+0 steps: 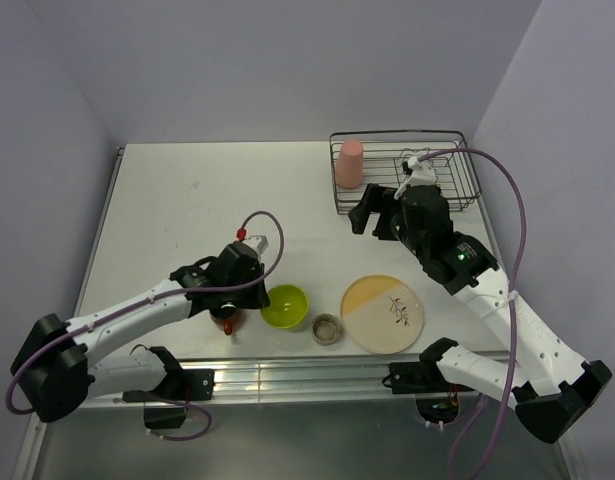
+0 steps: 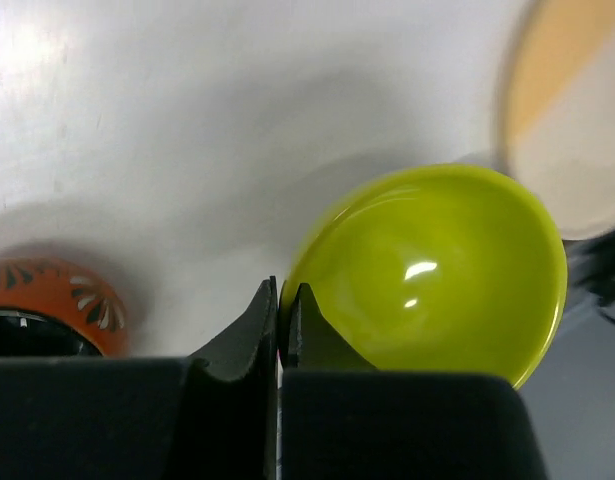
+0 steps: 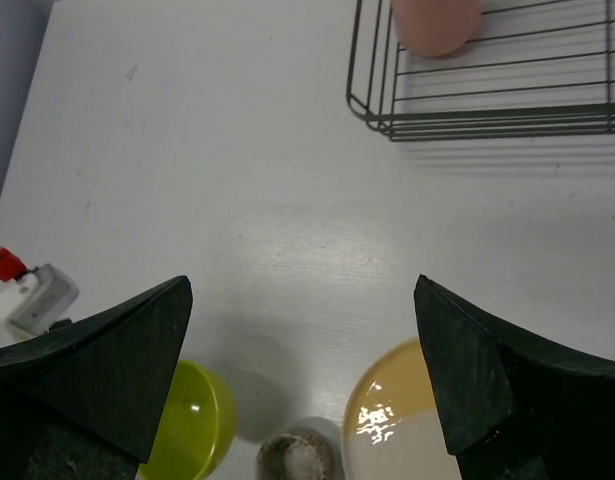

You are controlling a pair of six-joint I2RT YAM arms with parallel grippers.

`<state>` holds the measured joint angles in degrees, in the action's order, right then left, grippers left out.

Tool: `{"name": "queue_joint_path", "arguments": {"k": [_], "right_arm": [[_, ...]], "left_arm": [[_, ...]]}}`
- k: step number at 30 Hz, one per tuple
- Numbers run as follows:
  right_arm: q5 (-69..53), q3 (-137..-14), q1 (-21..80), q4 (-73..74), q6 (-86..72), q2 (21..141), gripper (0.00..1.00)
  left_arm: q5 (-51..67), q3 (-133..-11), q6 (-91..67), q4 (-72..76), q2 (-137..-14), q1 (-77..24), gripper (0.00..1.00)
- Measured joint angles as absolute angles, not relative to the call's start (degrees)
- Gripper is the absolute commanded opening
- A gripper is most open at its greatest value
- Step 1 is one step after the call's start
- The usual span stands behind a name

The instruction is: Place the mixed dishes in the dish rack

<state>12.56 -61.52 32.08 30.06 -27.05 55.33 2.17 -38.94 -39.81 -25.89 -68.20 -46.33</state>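
Observation:
The lime-green bowl [image 1: 285,305] sits near the table's front edge. My left gripper [image 1: 261,300] is shut on its left rim, one finger inside and one outside, as the left wrist view shows [image 2: 283,300] on the bowl [image 2: 437,270]. The orange mug [image 1: 225,321] stands just left of it, under my left wrist. The tiny greyish-beige cup [image 1: 327,328] and the pale-yellow plate [image 1: 383,313] lie right of the bowl. The pink tumbler [image 1: 349,162] stands upside down in the dish rack [image 1: 457,190]. My right gripper [image 1: 372,213] is open and empty, above the table in front of the rack.
The rack stands at the table's far right corner beside the right wall. A purple cable loops over my right arm near the rack [image 1: 507,200]. The table's front edge [image 1: 287,358] runs just below the dishes.

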Motion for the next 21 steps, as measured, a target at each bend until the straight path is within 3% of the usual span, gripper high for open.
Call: {"name": "queue_joint_path", "arguments": {"k": [8, 21], "right_arm": [[-0.84, -61.52, 30.85, 30.48, -28.97, 55.86, 1.00], [-17.28, -55.90, 29.04, 24.08, -33.50, 53.39, 1.00]], "left_arm": [[8.34, -46.11, -36.62, -13.45, -60.77, -42.54, 0.00], [24.25, -45.15, -41.82, 5.17, -64.79, -35.44, 0.00]]}}
